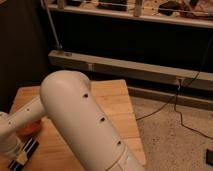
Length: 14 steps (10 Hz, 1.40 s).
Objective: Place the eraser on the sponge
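Note:
The eraser (26,152), a black bar with pale lengthwise stripes, shows at the lower left on the wooden table (112,102). Most of its length is in view, beside the white wrist of my arm. My gripper (14,150) is down at that spot, right against the eraser, and the gripper's finger hides only its middle part. The big white elbow (75,107) fills the middle of the picture and covers much of the tabletop. The sponge is hidden or out of view.
An orange bowl (29,128) peeks out just above the eraser, behind the forearm. The table's right edge (134,125) drops to a speckled floor with black cables (185,117). A dark shelf unit with a grey rail (125,67) stands behind the table.

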### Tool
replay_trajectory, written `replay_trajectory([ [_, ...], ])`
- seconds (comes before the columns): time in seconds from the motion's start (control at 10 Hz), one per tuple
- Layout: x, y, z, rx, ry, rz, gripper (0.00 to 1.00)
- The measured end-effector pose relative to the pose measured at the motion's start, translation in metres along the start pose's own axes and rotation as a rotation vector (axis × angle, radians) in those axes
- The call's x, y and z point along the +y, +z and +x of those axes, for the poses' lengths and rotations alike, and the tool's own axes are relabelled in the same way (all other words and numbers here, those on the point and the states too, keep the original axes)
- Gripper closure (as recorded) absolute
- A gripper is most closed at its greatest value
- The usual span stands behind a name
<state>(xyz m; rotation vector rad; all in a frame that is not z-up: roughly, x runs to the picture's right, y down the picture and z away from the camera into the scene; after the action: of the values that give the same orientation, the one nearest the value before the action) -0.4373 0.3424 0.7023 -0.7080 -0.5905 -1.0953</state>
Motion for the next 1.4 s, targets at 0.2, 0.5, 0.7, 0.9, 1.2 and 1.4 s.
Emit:
replay_trajectory([
  [0.2,0.007,0.000,-0.006,-0.016,-0.006,-0.012,1.00],
  [0.5,0.025,-0.022,0.008,0.008,0.052,-0.043,1.00],
  [0.7,0.052,-0.054,0.034,0.072,0.133,-0.087,1.00],
  [0.9,0.080,-0.075,0.048,0.114,0.203,-0.136,1.00],
  [1.2,0.106,-0.075,0.049,0.127,0.289,-0.175,1.00],
  [1.4,0.122,-0.066,0.050,0.119,0.379,-0.174,1.00],
])
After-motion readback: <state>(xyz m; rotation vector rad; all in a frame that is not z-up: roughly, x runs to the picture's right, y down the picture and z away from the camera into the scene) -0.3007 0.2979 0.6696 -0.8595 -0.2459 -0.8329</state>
